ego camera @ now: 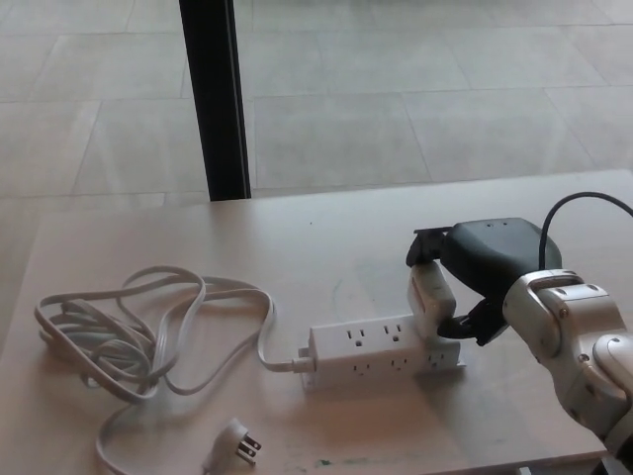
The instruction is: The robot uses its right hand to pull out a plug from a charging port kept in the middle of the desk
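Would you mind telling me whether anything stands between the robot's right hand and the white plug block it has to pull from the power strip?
Nothing visible does. The right hand is already closed on the white plug block at the right end of the power strip, and the space above them is open.

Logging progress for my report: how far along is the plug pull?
Done: the right hand has closed on the white plug. In hand: the plug tilts but seems seated at the power strip's right end. Left: lifting it clear. The strip's own cord lies loose, unplugged.
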Motion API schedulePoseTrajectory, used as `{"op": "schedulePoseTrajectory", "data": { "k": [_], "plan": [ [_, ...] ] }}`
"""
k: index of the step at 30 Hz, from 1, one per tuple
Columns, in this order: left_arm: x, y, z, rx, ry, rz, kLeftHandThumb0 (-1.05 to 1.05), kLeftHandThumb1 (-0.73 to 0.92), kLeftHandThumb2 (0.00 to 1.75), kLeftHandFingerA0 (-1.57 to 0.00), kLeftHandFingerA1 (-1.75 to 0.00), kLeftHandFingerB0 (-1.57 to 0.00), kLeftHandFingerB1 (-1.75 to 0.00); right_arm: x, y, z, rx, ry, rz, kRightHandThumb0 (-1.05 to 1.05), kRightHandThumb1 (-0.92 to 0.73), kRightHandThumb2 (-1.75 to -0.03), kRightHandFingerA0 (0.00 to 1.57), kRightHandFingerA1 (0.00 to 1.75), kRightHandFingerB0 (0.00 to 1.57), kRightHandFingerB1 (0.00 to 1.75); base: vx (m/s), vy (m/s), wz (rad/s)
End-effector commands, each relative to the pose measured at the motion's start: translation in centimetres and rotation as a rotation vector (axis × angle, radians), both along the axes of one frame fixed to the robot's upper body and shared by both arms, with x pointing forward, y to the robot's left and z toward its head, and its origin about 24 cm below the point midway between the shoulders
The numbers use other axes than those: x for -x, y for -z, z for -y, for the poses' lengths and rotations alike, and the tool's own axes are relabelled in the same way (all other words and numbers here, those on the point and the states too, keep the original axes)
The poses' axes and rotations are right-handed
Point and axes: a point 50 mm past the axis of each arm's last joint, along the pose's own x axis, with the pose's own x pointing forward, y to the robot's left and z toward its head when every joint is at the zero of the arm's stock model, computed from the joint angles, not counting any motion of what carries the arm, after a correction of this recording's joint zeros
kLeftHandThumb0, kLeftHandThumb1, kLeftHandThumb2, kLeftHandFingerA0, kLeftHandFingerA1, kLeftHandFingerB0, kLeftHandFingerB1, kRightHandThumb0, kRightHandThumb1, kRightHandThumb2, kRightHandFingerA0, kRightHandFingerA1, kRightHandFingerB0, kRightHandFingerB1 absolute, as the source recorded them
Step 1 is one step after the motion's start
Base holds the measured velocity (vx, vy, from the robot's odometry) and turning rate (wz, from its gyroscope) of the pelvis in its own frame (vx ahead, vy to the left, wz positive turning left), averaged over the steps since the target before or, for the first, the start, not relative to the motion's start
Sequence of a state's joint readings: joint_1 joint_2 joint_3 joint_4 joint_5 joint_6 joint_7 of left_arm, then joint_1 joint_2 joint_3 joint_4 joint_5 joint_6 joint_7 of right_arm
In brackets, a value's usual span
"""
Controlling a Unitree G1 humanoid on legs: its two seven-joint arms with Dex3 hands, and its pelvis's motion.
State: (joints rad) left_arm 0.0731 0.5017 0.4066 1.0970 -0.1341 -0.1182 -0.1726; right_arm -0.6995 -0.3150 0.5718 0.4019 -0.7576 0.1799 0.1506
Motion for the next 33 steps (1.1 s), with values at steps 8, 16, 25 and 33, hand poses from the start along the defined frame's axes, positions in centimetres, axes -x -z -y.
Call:
{"op": "schedulePoseTrajectory", "data": {
  "k": [8, 16, 25, 33],
  "plan": [
    [0.0, -0.3, -0.3, -0.01, 0.008, 0.013, -0.69, 0.86, 0.67, -0.77, -0.55, -0.51, -0.39, 0.5, 2.3, 1.5, 0.095, 0.028, -0.069, -0.32, -0.51, -0.97, 0.88, 1.75, 0.82, 0.97, 0.0, 0.0, 0.0],
    [-0.1, -0.6, -0.6, -0.01, 0.006, 0.017, -0.71, 0.88, 0.67, -0.75, -0.55, -0.51, -0.39, 0.2, 1.3, 1.6, 0.12, 0.011, -0.053, -0.33, -0.46, -0.99, 0.91, 1.75, 0.76, 1.41, 0.0, 0.0, 0.0],
    [-0.1, -0.9, -0.8, -0.019, 0.015, 0.022, -0.75, 0.91, 0.68, -0.7, -0.52, -0.5, -0.39, -0.9, -1.6, 1.0, 0.19, -0.027, -0.032, -0.35, -0.56, -0.88, 1.09, 1.75, 0.66, 1.4, 0.0, 0.0, 0.0],
    [0.0, -1.0, -0.9, -0.029, 0.017, 0.017, -0.76, 0.92, 0.68, -0.68, -0.5, -0.49, -0.4, -2.4, -5.2, 1.4, 0.191, 0.025, -0.03, -0.37, -0.6, -0.88, 0.9, 1.75, 0.71, 1.63, 0.0, 0.0, 0.0]
  ]
}}
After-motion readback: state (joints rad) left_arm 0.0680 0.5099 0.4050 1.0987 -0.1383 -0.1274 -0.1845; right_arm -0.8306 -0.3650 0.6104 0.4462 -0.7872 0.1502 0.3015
